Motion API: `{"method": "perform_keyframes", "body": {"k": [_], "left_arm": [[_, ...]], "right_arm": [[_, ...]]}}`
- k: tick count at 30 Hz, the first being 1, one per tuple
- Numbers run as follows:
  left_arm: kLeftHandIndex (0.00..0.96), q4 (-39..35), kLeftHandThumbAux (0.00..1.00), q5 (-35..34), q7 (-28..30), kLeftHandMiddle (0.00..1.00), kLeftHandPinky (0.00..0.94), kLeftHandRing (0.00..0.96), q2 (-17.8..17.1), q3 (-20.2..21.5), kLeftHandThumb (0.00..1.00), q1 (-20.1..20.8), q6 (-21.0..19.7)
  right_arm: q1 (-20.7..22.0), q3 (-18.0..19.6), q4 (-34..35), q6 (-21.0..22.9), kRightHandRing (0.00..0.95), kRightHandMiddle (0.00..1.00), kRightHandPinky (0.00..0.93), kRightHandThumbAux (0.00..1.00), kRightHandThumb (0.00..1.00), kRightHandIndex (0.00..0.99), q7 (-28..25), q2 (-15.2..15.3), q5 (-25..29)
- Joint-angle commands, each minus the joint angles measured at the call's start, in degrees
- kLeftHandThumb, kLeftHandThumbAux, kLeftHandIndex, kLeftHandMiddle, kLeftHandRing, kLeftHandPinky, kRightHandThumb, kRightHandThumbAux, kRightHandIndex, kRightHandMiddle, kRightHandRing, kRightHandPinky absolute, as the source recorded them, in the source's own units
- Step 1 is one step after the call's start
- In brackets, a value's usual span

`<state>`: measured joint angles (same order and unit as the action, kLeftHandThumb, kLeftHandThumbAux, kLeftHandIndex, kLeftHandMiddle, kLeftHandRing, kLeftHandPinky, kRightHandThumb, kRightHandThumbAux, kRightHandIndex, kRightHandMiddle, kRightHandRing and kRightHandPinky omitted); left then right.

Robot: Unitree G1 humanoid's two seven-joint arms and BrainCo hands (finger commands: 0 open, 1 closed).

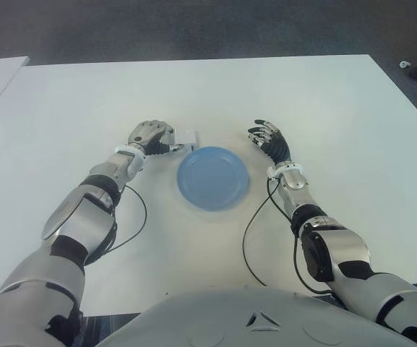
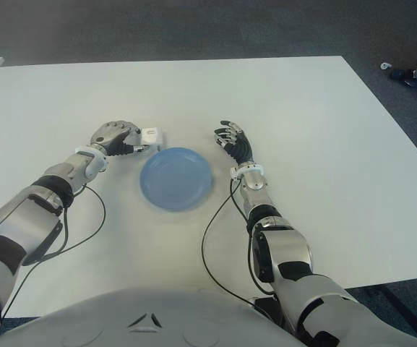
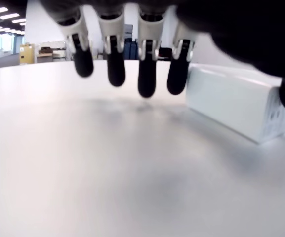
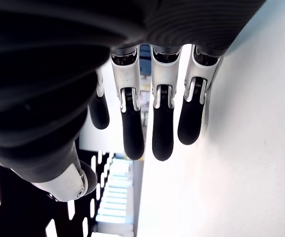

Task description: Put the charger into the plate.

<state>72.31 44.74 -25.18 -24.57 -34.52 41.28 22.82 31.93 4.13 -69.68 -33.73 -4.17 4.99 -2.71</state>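
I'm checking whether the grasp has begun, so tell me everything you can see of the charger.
The charger is a small white block with rounded edges, plastic by its look, with a smooth matte surface. It sits on the white table, just beyond the blue plate's far left rim, not in the plate. The left hand is right beside it; the thumb shows at one end of it, but whether the fingers grip it is unclear.
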Motion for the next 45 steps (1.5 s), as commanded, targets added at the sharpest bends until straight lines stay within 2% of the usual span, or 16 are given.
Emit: {"method": "perform_keyframes", "body": {"k": [1,9,18,32,45], "left_arm": [[0.276,0.37,0.199,-0.32,0.00,0.293,0.146,0.211,0.91,0.26,0.360,-0.38,-0.83],[0.269,0.21,0.188,-0.27,1.19,0.216,0.018,0.107,0.94,0.06,0.355,-0.22,-1.61],[0.249,-0.08,0.185,0.01,2.12,0.141,0.000,0.020,0.73,-0.38,0.342,-0.27,-1.73],[0.217,-0.30,0.182,0.54,2.50,0.110,0.000,0.000,0.17,-1.04,0.316,-0.13,-0.74],[0.160,-0.13,0.162,1.99,2.93,0.070,0.000,0.000,-0.19,-2.65,0.298,0.28,-1.55]], "right_arm": [[-4.02,0.07,-3.34,3.31,0.366,0.374,0.331,0.744,0.000,0.205,-1.11,-0.96,-0.05],[-4.06,-0.01,-3.32,3.23,0.371,0.377,0.337,0.744,0.000,0.209,-1.08,-0.81,-0.26],[-4.06,-0.21,-3.30,3.16,0.369,0.377,0.328,0.733,0.000,0.213,-1.12,-0.70,-0.49],[-4.08,-0.39,-3.35,3.24,0.365,0.375,0.321,0.722,0.000,0.215,-1.22,-0.66,-0.58],[-4.09,-0.60,-3.32,2.96,0.378,0.387,0.326,0.738,0.000,0.219,-1.29,-0.72,-0.71]]}}
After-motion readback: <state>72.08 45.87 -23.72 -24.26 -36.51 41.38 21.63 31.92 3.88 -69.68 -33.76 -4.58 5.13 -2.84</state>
